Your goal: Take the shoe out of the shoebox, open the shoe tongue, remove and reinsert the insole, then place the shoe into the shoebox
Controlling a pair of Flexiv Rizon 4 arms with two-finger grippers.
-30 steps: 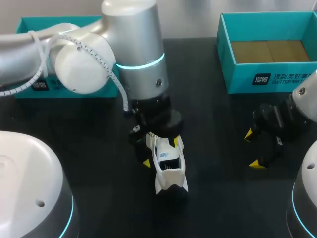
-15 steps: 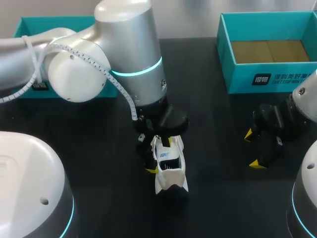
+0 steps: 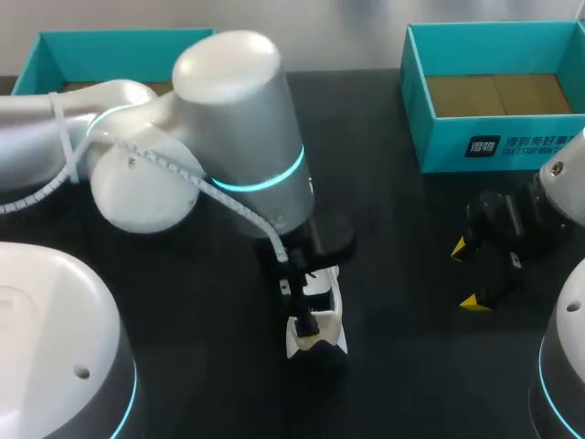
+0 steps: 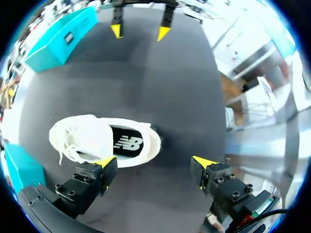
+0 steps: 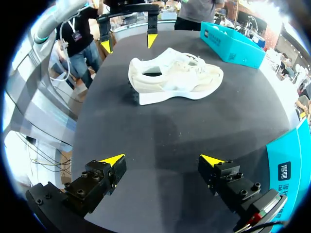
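One shoe (image 4: 104,143), white, stood on its sole on the black table (image 3: 393,274), out of the teal shoebox (image 3: 439,146) and well apart from it. The left gripper (image 4: 154,162) hung over the shoe with its fingers spread wide and nothing pinched. The heel end lay just ahead of one finger, and I could not tell whether they touched. The right gripper (image 5: 163,159) was off to the side, near the shoe but apart from it, fingers likewise spread and empty. Handling, judged: the shoe looked light. The upper looked soft, so a squeeze there would likely cave it in. The sole (image 5: 170,97) looked like the firmer part. The laces (image 4: 73,141) and tongue (image 4: 99,138) would be floppy and would need a pinch at the tongue's free edge, with a pull toward the toe. The dark insole (image 4: 127,143) showed through the opening. It was probably thin and bendy, best taken at its heel edge and peeled up. Best hold for steadying or lifting: across the heel (image 5: 136,77) or low on the two sides just above the sole. Risk noted: a light shoe could slide or tip on the table if pulled by one gripper alone.
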